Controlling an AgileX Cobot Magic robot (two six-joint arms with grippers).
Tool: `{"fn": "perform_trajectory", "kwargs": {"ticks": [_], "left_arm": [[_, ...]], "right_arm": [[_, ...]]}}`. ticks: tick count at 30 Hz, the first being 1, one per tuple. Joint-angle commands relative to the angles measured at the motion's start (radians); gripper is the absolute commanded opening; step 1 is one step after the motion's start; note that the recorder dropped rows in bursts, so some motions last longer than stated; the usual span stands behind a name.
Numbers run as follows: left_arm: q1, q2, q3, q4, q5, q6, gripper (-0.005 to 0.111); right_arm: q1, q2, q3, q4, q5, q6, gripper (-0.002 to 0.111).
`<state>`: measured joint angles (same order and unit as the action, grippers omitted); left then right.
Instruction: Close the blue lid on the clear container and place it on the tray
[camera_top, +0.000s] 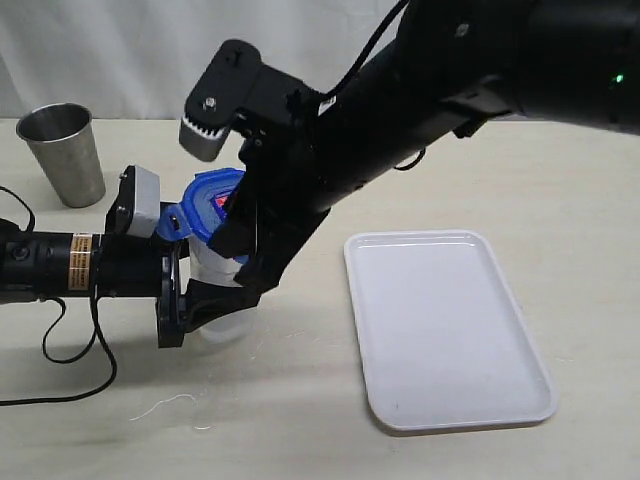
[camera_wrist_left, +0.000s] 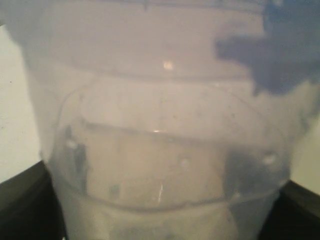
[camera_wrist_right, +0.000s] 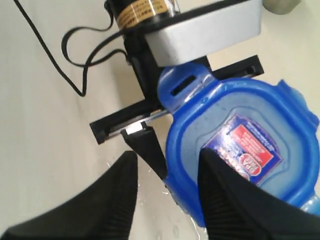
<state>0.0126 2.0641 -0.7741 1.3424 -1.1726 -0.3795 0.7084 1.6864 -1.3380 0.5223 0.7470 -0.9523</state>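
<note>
The clear container (camera_top: 218, 300) stands on the table with my left gripper (camera_top: 178, 300) shut round its lower body. In the left wrist view the container (camera_wrist_left: 160, 125) fills the picture, with dark fingers (camera_wrist_left: 20, 205) at its sides. The blue lid (camera_top: 212, 198) lies tilted on the container's mouth, one flap raised. My right gripper (camera_top: 240, 250) comes down over it, open. In the right wrist view one finger (camera_wrist_right: 235, 200) lies over the lid (camera_wrist_right: 225, 105) by its red sticker (camera_wrist_right: 252, 147). The other finger hangs outside the rim, with a gap.
The white tray (camera_top: 450, 400) lies flat to the right of the container. A metal cup (camera_top: 65, 155) stands at the back left. A black cable (camera_top: 70, 370) loops on the table beneath the left arm. The right arm (camera_top: 420, 90) spans the upper middle.
</note>
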Motion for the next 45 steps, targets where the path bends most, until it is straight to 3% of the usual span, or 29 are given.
{"fn": "perform_trajectory", "kwargs": {"ticks": [1, 7, 13, 22, 28, 45], "left_arm": [[-0.002, -0.011, 0.004, -0.037, -0.034, -0.009, 0.000], [-0.002, -0.011, 0.004, -0.039, -0.034, -0.009, 0.000], [-0.002, -0.011, 0.004, -0.039, -0.034, -0.009, 0.000], [-0.002, -0.011, 0.004, -0.037, -0.036, -0.009, 0.000], [-0.002, -0.011, 0.004, -0.035, -0.039, -0.009, 0.000], [-0.002, -0.011, 0.004, -0.020, -0.039, -0.009, 0.000]], "right_arm": [[-0.035, -0.011, -0.043, 0.107, 0.067, 0.005, 0.038], [-0.114, -0.012, -0.097, 0.136, 0.021, 0.496, 0.038], [-0.188, 0.028, -0.103, 0.048, 0.126, 0.637, 0.038], [-0.188, 0.115, -0.103, 0.048, 0.065, 0.583, 0.038], [-0.183, 0.159, -0.103, 0.159, 0.072, 0.521, 0.038], [-0.183, 0.302, -0.103, 0.365, 0.259, 0.367, 0.038]]}}
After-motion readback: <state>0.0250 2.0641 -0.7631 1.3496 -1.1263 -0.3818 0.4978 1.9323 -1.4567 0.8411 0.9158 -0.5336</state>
